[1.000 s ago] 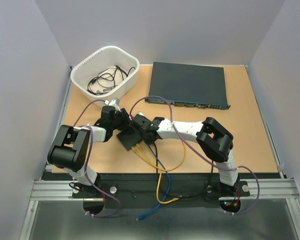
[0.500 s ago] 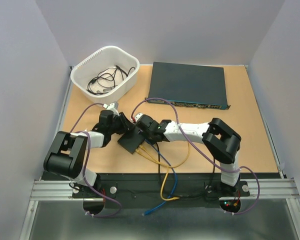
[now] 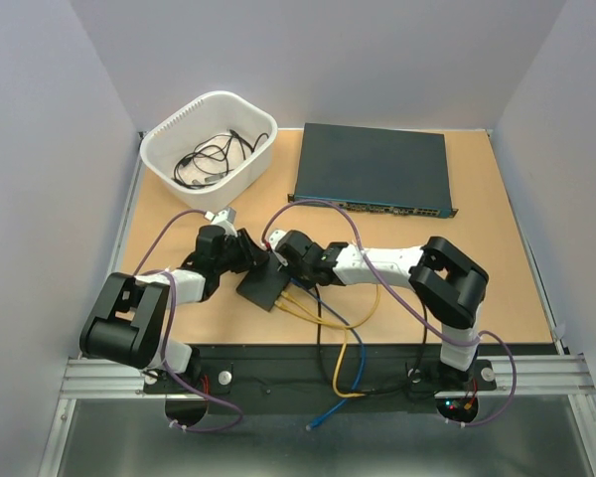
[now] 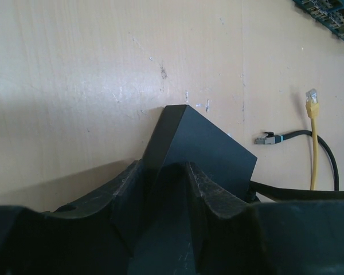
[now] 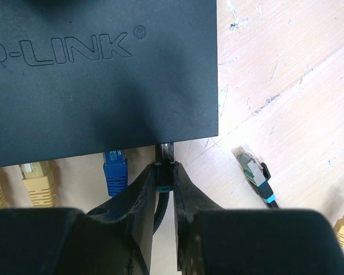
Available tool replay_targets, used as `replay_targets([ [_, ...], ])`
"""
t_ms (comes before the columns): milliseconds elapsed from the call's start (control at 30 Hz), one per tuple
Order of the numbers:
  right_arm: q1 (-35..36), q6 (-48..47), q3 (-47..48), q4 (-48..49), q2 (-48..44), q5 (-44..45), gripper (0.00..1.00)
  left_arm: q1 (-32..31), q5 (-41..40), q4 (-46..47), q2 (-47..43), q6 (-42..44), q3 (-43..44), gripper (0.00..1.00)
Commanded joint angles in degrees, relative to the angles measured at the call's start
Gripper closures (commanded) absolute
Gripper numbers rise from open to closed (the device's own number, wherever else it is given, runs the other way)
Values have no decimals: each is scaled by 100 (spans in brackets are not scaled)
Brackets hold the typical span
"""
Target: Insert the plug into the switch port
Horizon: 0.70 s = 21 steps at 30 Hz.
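The plug [image 5: 164, 153], with a teal collar, meets the near edge of the small black box [image 5: 103, 74]. The switch port is hidden under that edge, so how far the plug has gone in cannot be judged. The right gripper [image 5: 164, 175] is pinched on the plug's collar, just behind the box. The left gripper [image 4: 167, 192] is partly open at the box's opposite end, over the table [image 4: 74, 69]. A blue plug [image 5: 115, 170] sits just beside the held one.

Wears white shells [image 3: 372, 260] between black joints [image 3: 455, 281]. Trails looping purple cables [image 3: 313, 202]. Ends in matte black fingers [image 4: 215, 195].
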Motion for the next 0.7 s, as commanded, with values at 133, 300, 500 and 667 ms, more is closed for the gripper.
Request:
replay_targets([
  [133, -54, -403, -116, 772, -390, 48, 100, -139, 483, 108, -239, 124, 211, 41],
  [300, -54, -447, -160, 842, -390, 4, 100, -148, 597, 433, -125, 89, 246, 41],
  [500, -63, -464, -283, 1141, -442, -13, 100, -280, 774, 943, 279, -192, 377, 47],
  [667, -107, -482, -406, 1334, -513, -75, 100, -377, 686, 1048, 542, -157, 457, 54],
])
